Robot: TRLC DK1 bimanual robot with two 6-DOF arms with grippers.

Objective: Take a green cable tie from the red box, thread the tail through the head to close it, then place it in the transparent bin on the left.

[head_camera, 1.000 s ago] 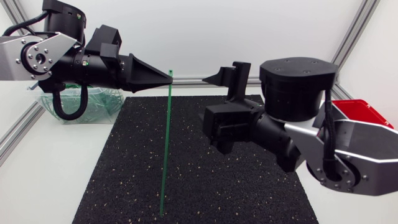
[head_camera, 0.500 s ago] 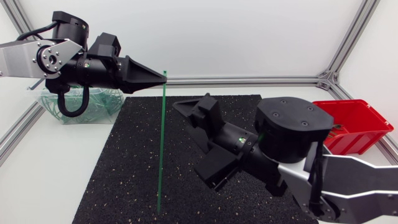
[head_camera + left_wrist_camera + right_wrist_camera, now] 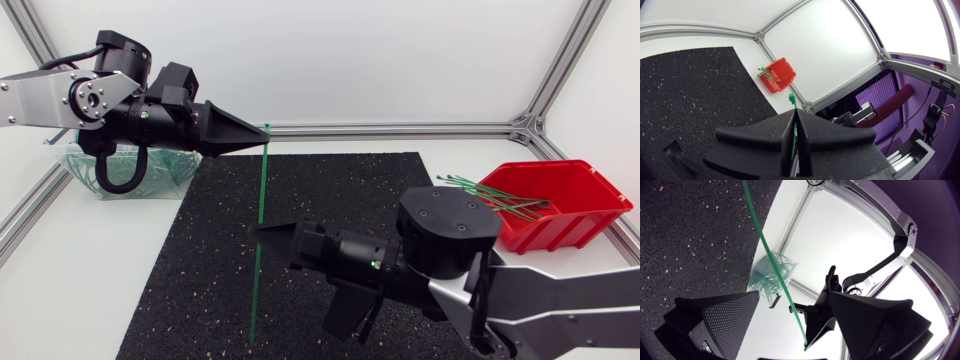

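Head view: my left gripper (image 3: pixel 262 130) is clenched near the top of a green cable tie (image 3: pixel 263 185). It lets the tie hang straight over the black mat (image 3: pixel 200 270), likely so the tail stays reachable. My right gripper (image 3: pixel 268 233) noses up to the tie's midlength.

Left wrist view: fingers pinched tight, the tie's top end (image 3: pixel 791 98) poking out beyond them.

Right wrist view: my fingers (image 3: pixel 725 315) are spread, straddling the strap without touching it, seemingly lining up a grasp. The transparent bin (image 3: pixel 771 275) stands beyond.

My left arm (image 3: pixel 45 100) hides much of the transparent bin (image 3: pixel 170 172), and my left claw (image 3: pixel 265 130) hides the gripped part of the green cable tie (image 3: pixel 259 230).
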